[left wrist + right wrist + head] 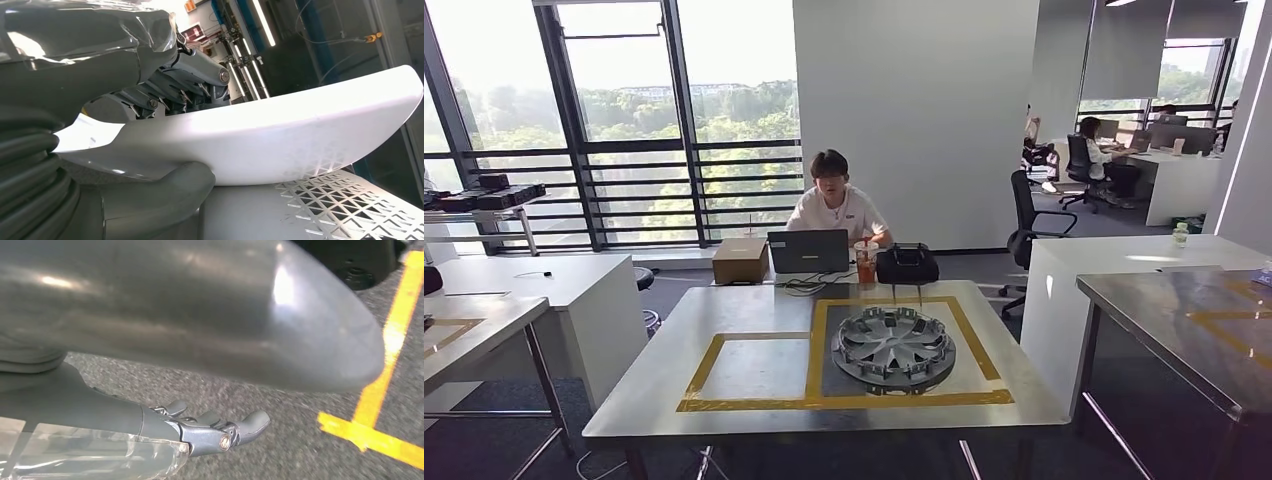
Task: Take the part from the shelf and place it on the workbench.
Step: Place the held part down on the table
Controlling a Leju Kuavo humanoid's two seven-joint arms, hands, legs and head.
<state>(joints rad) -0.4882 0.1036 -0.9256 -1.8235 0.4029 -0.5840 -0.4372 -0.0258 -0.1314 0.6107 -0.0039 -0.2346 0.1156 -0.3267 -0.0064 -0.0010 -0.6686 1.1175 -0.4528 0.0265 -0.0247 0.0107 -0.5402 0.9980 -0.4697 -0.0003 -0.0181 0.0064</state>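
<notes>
In the left wrist view my left hand (pixel 150 100) grips a long, curved, glossy white part (pixel 280 135). The thumb (pixel 165 197) lies under it and the dark fingers (pixel 195 75) lie over its top edge. A perforated pale metal plate (pixel 350 210) lies just beneath the part. In the right wrist view my right hand (pixel 210 390) holds nothing, with its thick grey thumb (pixel 200 315) well apart from the dark fingers (pixel 220 432) above grey carpet. The workbench (pixel 754 300) stands ahead in the head view, marked with yellow tape rectangles.
A silver wheel cover (pixel 894 347) lies in the workbench's right taped square. At the far edge a person (pixel 834 205) sits behind a laptop (pixel 809 251), with a cardboard box (pixel 740 260), a drink (pixel 865 265) and a black bag (pixel 907 264). More tables stand left (pixel 484 320) and right (pixel 1184 310).
</notes>
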